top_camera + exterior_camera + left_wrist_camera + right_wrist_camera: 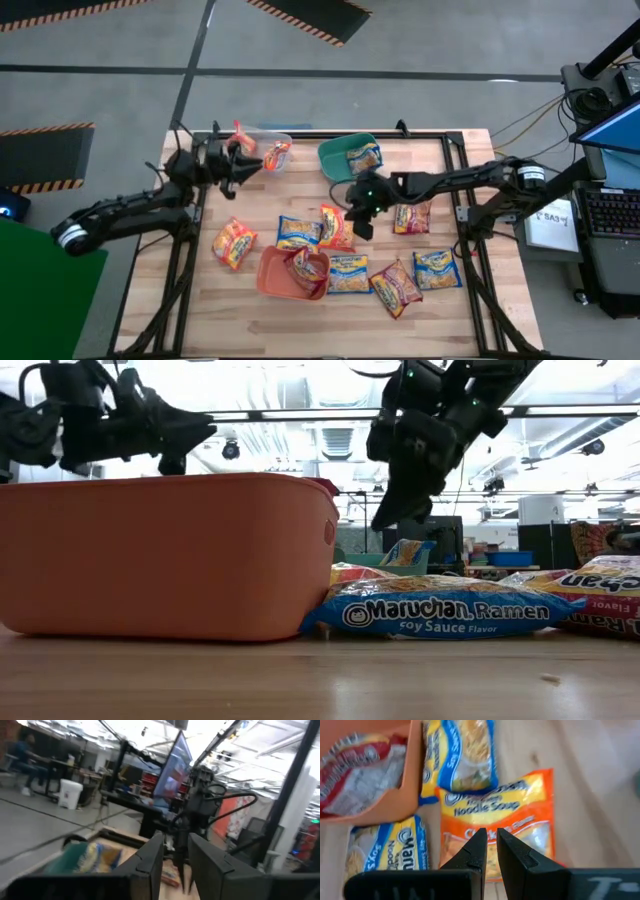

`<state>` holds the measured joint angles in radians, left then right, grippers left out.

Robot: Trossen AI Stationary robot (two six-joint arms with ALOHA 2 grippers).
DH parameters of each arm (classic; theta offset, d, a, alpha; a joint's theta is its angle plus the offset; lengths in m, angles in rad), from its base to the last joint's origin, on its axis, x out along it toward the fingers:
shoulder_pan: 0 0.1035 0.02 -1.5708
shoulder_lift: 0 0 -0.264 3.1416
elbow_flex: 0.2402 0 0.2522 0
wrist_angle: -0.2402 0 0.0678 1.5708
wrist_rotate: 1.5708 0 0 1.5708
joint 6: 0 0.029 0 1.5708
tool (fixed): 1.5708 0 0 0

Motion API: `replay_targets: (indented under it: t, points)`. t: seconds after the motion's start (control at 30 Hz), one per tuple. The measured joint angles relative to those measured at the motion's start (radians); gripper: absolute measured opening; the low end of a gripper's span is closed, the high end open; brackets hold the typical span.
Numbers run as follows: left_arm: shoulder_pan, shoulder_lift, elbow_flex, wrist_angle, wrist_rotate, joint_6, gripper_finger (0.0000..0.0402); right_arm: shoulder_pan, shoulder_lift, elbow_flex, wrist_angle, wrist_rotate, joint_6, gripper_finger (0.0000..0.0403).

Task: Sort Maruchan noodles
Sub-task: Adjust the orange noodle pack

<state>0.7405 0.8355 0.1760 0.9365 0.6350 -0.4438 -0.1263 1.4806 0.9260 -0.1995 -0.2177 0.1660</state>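
Several Maruchan noodle packets lie flat on the wooden table: orange ones (233, 243), blue ones (298, 232) (348, 272) (437, 268) and a dark red one (396, 287). My right gripper (360, 222) hangs shut, pointing down at a slant, above an orange packet (510, 815) at mid-table, clear of it. My left gripper (243, 165) hovers at the far left beside a clear tub (262, 140) that holds an orange packet (277, 155). Its fingers (150, 855) stand a little apart with nothing between them.
A teal tub (335, 152) at the far middle holds a blue packet (364, 157). An orange tub (272, 275) near the front holds a dark red packet (305, 265). Another packet (412, 217) lies right of my right gripper. Bare wood shows along the near edge.
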Motion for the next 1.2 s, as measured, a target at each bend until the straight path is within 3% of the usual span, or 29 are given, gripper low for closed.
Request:
replay_targets:
  t: [0.27, 0.5, 0.77, 1.2]
  points:
    - [-0.161, -0.020, -0.020, 0.009, -0.024, 0.023, 0.0075, 0.022, 0.115, -0.002, 0.019, 0.016, -0.013, 0.0033]
    - [-0.255, -0.019, -0.020, 0.009, -0.024, 0.045, 0.0075, 0.019, 0.175, 0.002, 0.034, 0.137, -0.015, 0.0033]
    - [-0.276, -0.006, -0.020, 0.009, -0.024, 0.042, 0.0075, -0.007, 0.102, -0.002, -0.149, 0.296, -0.020, 0.0033]
    - [-0.275, 0.047, -0.020, 0.008, -0.025, 0.060, 0.0075, 0.004, 0.004, -0.004, -0.157, 0.289, -0.073, 0.0033]
